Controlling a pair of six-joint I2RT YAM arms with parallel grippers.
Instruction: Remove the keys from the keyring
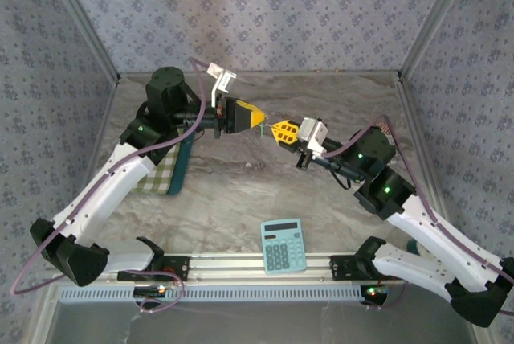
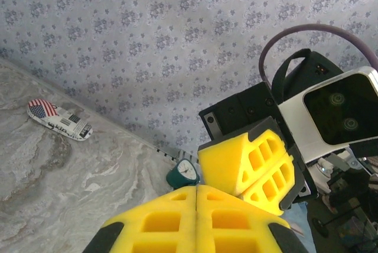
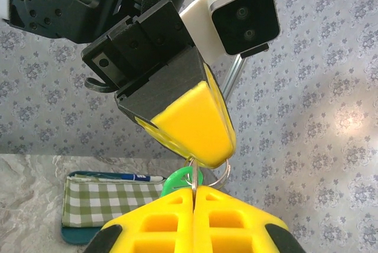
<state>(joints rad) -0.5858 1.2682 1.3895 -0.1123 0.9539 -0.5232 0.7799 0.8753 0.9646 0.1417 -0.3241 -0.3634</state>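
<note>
Both grippers meet tip to tip in mid-air above the middle of the table. In the right wrist view the silver keyring point(image 3: 227, 172) hangs out of the yellow tip of my left gripper point(image 3: 208, 162), which is shut on it. The keys show as a bright green head point(image 3: 179, 181) with a thin metal blade point(image 3: 193, 176) beside it. My right gripper point(image 3: 194, 188) is shut on that blade. From above the keys are a tiny green speck point(image 1: 267, 128) between the left gripper point(image 1: 262, 120) and the right gripper point(image 1: 276, 129). The left wrist view hides the keys behind shut fingers point(image 2: 177, 217).
A light blue calculator point(image 1: 283, 245) lies near the front rail. A green checked pouch point(image 1: 166, 169) with a pen point(image 3: 127, 177) on it lies under the left arm. A small teal clock point(image 2: 184, 173) and a flag-patterned case point(image 2: 59, 120) sit by the right wall.
</note>
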